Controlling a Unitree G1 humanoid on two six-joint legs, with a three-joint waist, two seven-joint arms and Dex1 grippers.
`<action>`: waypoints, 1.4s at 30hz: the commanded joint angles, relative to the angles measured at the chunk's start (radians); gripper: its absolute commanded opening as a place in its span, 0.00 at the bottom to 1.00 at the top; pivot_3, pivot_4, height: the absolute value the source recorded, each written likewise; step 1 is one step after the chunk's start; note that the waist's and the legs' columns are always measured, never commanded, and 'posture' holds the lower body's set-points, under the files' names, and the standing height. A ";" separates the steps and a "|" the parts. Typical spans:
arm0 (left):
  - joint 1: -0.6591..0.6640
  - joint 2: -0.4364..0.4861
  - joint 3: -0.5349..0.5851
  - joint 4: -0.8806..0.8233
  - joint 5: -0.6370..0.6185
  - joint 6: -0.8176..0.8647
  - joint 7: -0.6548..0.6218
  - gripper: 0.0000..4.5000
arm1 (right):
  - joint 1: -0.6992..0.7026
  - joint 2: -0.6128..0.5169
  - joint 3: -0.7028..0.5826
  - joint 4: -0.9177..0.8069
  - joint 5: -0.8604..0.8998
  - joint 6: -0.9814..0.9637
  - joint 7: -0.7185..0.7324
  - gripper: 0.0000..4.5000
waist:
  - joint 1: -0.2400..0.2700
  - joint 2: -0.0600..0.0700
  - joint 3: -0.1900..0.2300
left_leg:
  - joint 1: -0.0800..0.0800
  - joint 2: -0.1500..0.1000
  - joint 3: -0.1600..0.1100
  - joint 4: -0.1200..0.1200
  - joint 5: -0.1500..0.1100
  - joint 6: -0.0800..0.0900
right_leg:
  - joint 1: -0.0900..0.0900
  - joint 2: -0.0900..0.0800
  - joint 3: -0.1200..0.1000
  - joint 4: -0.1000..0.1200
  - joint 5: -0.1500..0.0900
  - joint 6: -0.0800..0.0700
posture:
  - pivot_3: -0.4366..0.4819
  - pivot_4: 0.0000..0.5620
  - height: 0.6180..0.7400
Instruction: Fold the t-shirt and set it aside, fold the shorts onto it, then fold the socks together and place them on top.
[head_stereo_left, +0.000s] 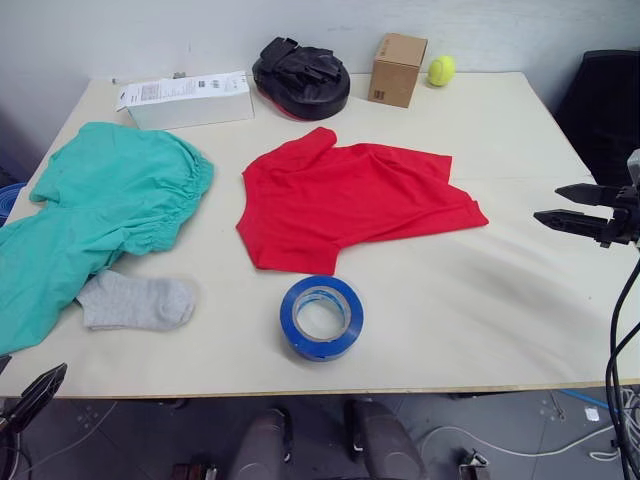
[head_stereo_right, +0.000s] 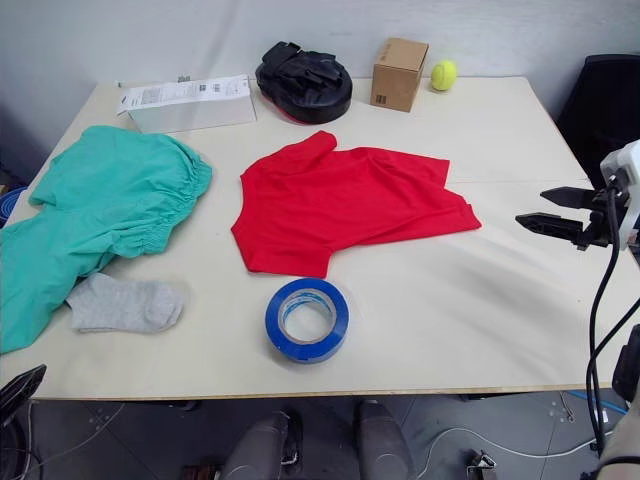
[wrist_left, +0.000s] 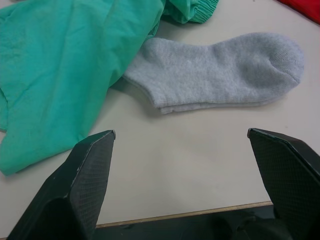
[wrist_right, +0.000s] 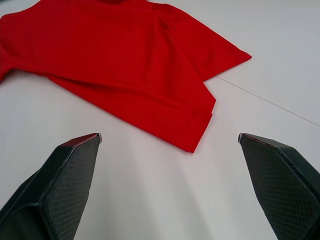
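**Three garments laid out, both hands wide and empty**

On your table (head_stereo_left: 500, 330) you have one t-shirt (head_stereo_left: 350, 205), one pair of shorts (head_stereo_left: 90, 220) and what reads as one stack of socks (head_stereo_left: 135, 300); in the left wrist view two layered edges show, so you likely have two socks lying one on the other.

The red t-shirt lies partly folded at the table's middle. The teal shorts are spread at the left, one part hanging over the left edge, and their near hem overlaps the cuff end of the grey socks, which lie near the front left.

You also have one roll of blue tape (head_stereo_left: 322, 318) just nearer than the t-shirt, one white box (head_stereo_left: 185, 98) with a printed label too small to read, one black padded mitt (head_stereo_left: 300, 78), one cardboard box (head_stereo_left: 397, 69) and one yellow tennis ball (head_stereo_left: 441, 70), all along the far edge.

Your left hand (wrist_left: 180, 137) is off the near left edge, fingers well apart, facing the socks. Your right hand (head_stereo_left: 572, 206) hovers at the right, fingers apart, aimed at the t-shirt's right edge.
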 joint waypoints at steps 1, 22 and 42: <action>0.005 0.018 0.022 -0.021 -0.011 -0.002 -0.003 0.99 | -0.007 -0.030 -0.034 0.003 0.003 -0.011 -0.006 1.00 | 0.000 0.000 0.000 | 0.000 0.001 0.002 0.000 0.000 0.000 | -0.001 0.001 0.002 0.000 0.000 0.000 | 0.48 0.27 1.00; -0.024 0.035 0.025 -0.011 -0.014 0.015 0.019 0.99 | -0.014 -0.020 -0.036 0.001 0.006 -0.032 -0.026 1.00 | -0.023 -0.004 0.002 | 0.004 0.005 0.019 0.001 -0.003 0.004 | -0.007 0.007 0.020 0.005 0.002 0.003 | 0.48 0.27 1.00; -0.532 0.549 -0.618 -0.232 -0.028 0.032 -0.347 0.99 | 0.299 -0.005 0.071 -1.018 0.370 0.355 0.147 1.00 | -0.019 -0.002 0.003 | 0.002 0.006 0.020 -0.002 -0.004 0.002 | -0.011 0.008 0.020 0.007 0.011 0.019 | 0.48 0.27 1.00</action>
